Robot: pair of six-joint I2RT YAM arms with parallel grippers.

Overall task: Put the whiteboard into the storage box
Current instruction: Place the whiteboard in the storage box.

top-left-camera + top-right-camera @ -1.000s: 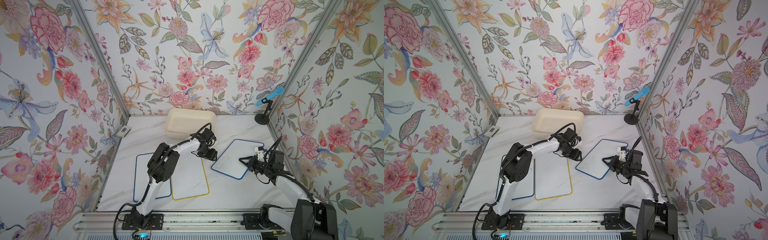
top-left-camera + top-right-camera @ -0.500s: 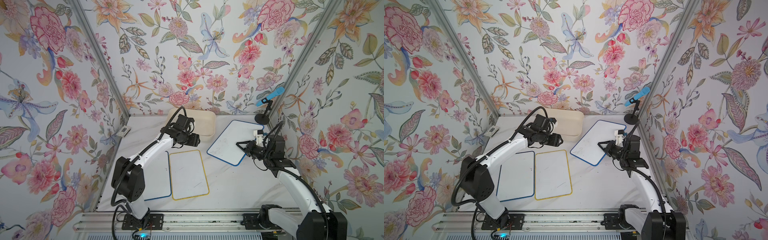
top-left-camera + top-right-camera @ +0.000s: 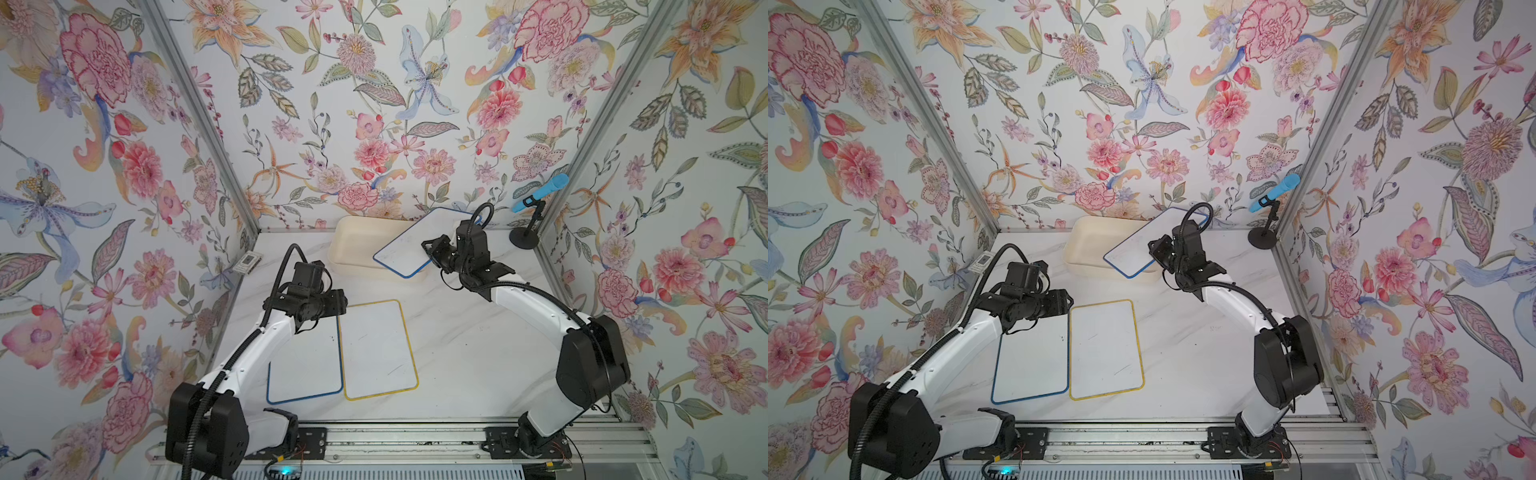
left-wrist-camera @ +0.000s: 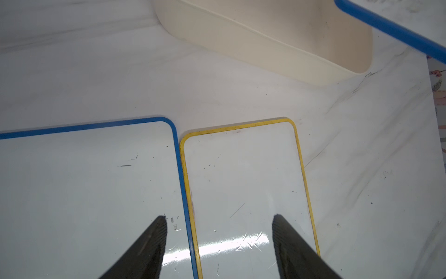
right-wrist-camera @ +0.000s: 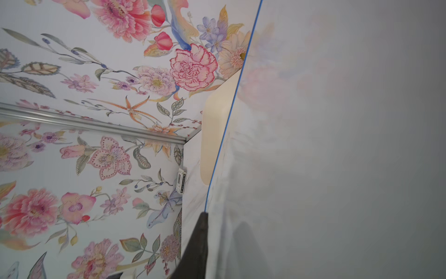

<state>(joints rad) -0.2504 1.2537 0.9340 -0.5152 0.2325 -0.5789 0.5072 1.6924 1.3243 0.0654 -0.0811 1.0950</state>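
Observation:
In both top views my right gripper [image 3: 432, 254] [image 3: 1158, 254] is shut on the near edge of a blue-rimmed whiteboard [image 3: 415, 245] [image 3: 1142, 247]. It holds the board tilted in the air over the right end of the cream storage box [image 3: 357, 249] [image 3: 1088, 249]. The right half of the right wrist view is filled by the board's face [image 5: 337, 145], with one dark finger [image 5: 200, 241] against its rim. My left gripper [image 4: 219, 219] is open and holds nothing. It hovers over the seam between a blue-rimmed whiteboard [image 4: 84, 193] and a yellow-rimmed whiteboard [image 4: 243, 181] lying flat.
A blue microphone on a black stand [image 3: 536, 199] is in the back right corner. A small white device [image 3: 248, 261] lies by the left wall. The box stands against the back wall. A metal rail [image 3: 395, 436] runs along the front edge.
The right gripper lifted its blue-rimmed whiteboard off the table and carried it back over the box. The left arm drew back from that board to the two lying boards.

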